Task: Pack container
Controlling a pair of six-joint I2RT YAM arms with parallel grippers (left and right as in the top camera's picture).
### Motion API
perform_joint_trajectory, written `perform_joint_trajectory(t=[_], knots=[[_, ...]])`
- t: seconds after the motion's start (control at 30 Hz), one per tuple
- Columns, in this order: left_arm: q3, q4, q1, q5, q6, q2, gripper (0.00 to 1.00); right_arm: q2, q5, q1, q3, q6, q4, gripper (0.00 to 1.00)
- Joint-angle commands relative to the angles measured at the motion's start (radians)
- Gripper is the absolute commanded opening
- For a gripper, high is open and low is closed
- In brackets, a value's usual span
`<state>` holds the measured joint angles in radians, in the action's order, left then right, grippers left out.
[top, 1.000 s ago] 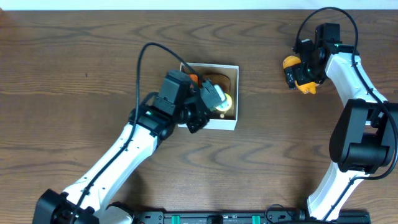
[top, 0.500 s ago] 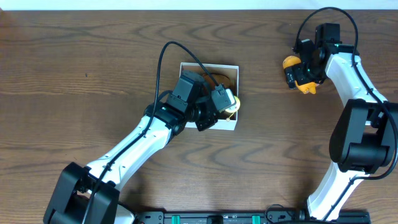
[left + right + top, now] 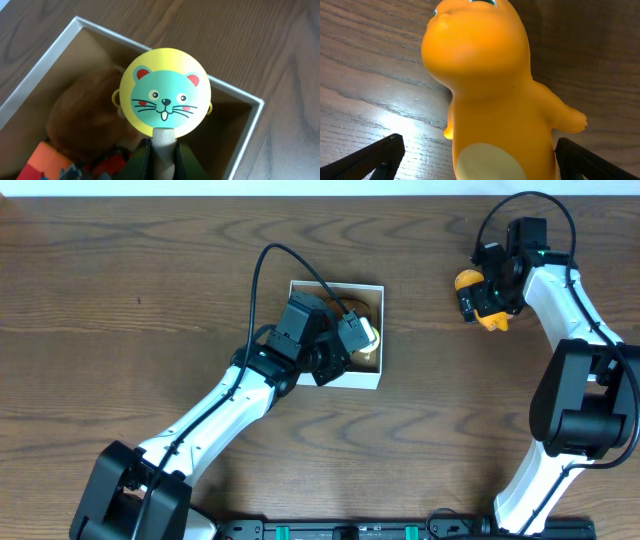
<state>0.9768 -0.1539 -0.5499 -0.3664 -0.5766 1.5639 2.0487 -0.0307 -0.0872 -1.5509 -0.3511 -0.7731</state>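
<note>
Left gripper: fingers clamped on the wooden stem of the cat-face toy, a yellow ball head with a teal face. It is held over the container, near its right wall. I can't tell whether it is lowered in or hanging above.

Right gripper: fingers spread wide either side of the orange figure. One finger is clearly off it, so there is no grip. The figure lies on the table, well apart from the container, at the far right.

Progress, as I judge it: part packed. A brown lump and a red-orange piece are inside. The cat-face toy is not yet let go, and the orange figure has not been picked up.

Views: the left wrist shows the face, the stem grip and the contents, which the arm mostly hides from overhead. Overhead alone shows how far the figure is from the container. The right wrist alone shows the finger gap.
</note>
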Motion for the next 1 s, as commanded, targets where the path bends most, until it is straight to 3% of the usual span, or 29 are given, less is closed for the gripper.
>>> perform_joint_trajectory(t=[0.0, 0.03, 0.1, 0.13, 0.4, 0.57, 0.67, 0.83, 0.97], knots=[[0.009, -0.005, 0.005, 0.028, 0.005, 0.007, 0.06, 0.007, -0.007, 0.007, -0.003, -0.002, -0.001, 0.99], [0.009, -0.007, 0.005, 0.029, 0.005, 0.007, 0.06, 0.007, -0.007, 0.007, -0.003, -0.002, -0.001, 0.99], [0.009, -0.014, 0.005, 0.029, 0.005, 0.007, 0.17, 0.007, -0.007, 0.007, -0.003, -0.002, -0.001, 0.99], [0.009, -0.017, 0.005, 0.028, 0.005, 0.007, 0.29, 0.007, -0.007, 0.007, -0.003, -0.002, -0.001, 0.99], [0.009, -0.018, 0.005, 0.028, 0.005, 0.007, 0.62, 0.007, -0.007, 0.007, -0.003, -0.002, -0.001, 0.99], [0.010, 0.055, 0.011, 0.029, 0.069, -0.013, 0.64, 0.007, -0.007, 0.007, -0.003, -0.002, -0.001, 0.99], [0.010, 0.142, 0.033, 0.108, 0.246, -0.052, 0.64, 0.007, -0.007, 0.007, -0.003, -0.002, -0.001, 0.99], [0.010, 0.171, 0.100, 0.500, 0.558, -0.136, 0.64, 0.007, -0.007, 0.007, -0.003, -0.002, -0.001, 0.99], [0.010, 0.100, 0.187, 0.743, 0.655, -0.179, 0.66, 0.007, -0.007, 0.007, -0.003, -0.002, -0.001, 0.99]])
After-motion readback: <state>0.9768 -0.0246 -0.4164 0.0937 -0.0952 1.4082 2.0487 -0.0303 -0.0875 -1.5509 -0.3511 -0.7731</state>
